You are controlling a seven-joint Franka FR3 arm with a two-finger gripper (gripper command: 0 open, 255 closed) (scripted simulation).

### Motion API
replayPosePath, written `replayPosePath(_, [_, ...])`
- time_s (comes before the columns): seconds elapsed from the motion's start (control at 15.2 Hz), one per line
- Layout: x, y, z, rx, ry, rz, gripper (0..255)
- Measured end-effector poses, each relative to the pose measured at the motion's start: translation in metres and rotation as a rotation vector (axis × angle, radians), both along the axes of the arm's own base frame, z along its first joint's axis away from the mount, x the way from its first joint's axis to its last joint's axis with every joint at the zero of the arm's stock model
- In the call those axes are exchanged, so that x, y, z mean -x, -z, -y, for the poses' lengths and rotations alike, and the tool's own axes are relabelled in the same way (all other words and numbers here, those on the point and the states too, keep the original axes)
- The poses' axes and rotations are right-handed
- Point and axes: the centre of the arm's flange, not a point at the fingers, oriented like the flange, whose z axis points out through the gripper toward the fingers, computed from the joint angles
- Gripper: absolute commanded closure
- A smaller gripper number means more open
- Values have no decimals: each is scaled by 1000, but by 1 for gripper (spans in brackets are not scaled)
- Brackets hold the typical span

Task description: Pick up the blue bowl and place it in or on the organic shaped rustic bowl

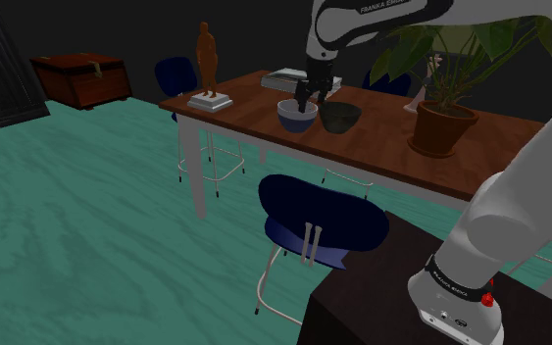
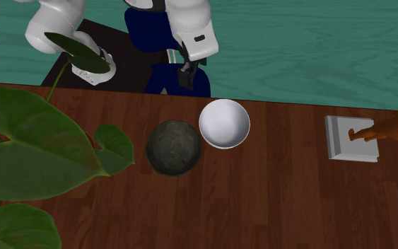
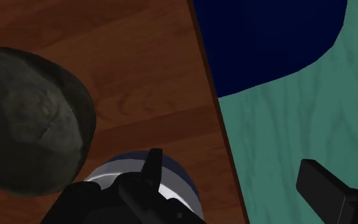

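The second exterior view bares the white inside of the round blue bowl [image 2: 224, 123], just beside the dark rough bowl [image 2: 173, 146]. It lies partly beneath the wide-open, empty end effector [image 3: 229, 164]

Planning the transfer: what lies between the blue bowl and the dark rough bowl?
Nothing. In the second exterior view the blue bowl and dark rough bowl sit side by side, rims nearly meeting.

A home: wooden table [image 1: 381, 137], potted plant [image 1: 443, 127], figurine [image 1: 206, 59], chest [image 1: 80, 76]
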Motion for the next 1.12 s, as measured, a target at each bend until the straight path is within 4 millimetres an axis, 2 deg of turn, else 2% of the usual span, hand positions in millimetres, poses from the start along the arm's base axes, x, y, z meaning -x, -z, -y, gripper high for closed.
replayPosePath(0.33, [-66,21,10,-2,3,4,0])
replayPosePath(0.59, [-108,36,16,-4,5,6,0])
replayPosePath(1.12, [-116,74,20,-4,5,7,0])
